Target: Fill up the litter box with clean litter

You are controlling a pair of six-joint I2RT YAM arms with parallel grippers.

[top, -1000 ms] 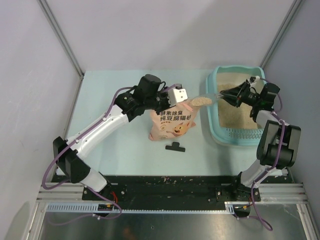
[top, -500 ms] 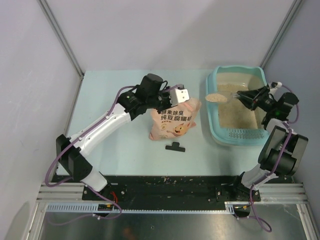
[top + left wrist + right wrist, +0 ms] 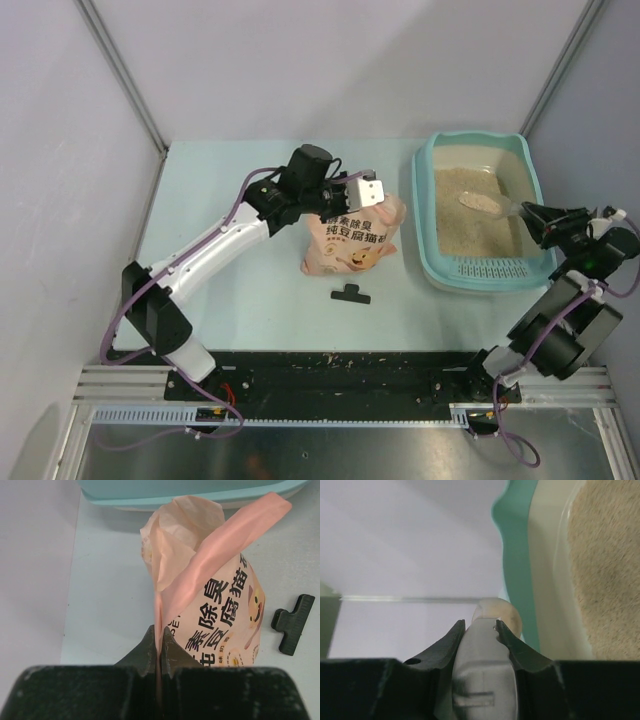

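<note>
left jaws: you have them pinched together on the top flap of the pink bag (image 3: 350, 245) | right jaws: clamped on the handle of the clear scoop (image 3: 497, 206), its bowl over the box | litter box (image 3: 478, 283): centre right of your top view, on the bench (image 3: 230, 290) | clean litter (image 3: 462, 228): spread across its floor

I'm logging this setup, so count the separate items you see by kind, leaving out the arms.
Litter box: 1
Litter bag: 1
Clear scoop: 1
Black clip: 1
Total: 4
</note>
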